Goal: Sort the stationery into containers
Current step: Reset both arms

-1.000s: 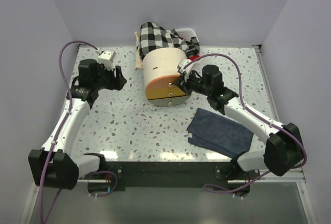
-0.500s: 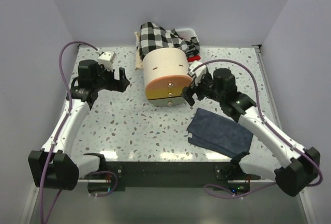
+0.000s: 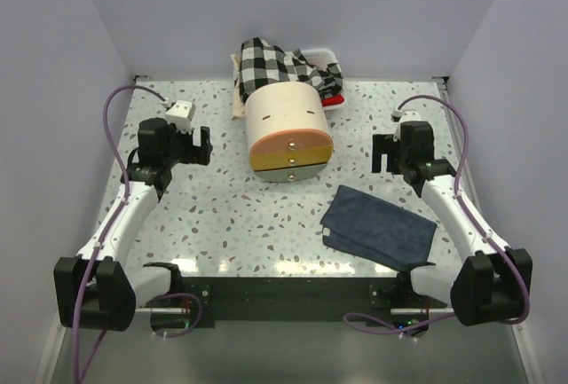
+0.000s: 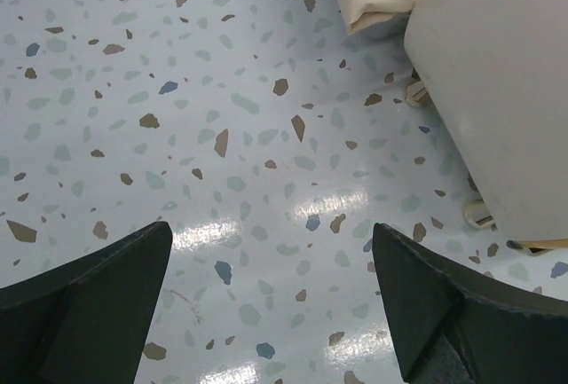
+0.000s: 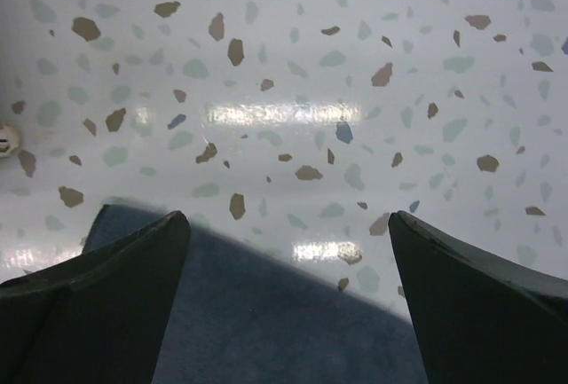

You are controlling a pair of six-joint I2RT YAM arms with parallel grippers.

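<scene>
Cream drum-shaped cabinet point(image 3: 280, 116), mid worktop towards far edge, three orange, yellow and grey-green drawers point(image 3: 291, 155) with brass knobs facing near edge; left gripper point(image 4: 271, 235) and right gripper point(image 5: 288, 220) spread wide, empty.

No text, label, brand or number can be read anywhere. The cream drum-shaped cabinet point(image 3: 280, 109) at twelve o'clock on the speckled table point(image 3: 222, 215), its orange, yellow and grey-green drawer fronts point(image 3: 291, 152) and the dark blue cloth point(image 3: 377, 229) at four o'clock bear no legible marks.
</scene>
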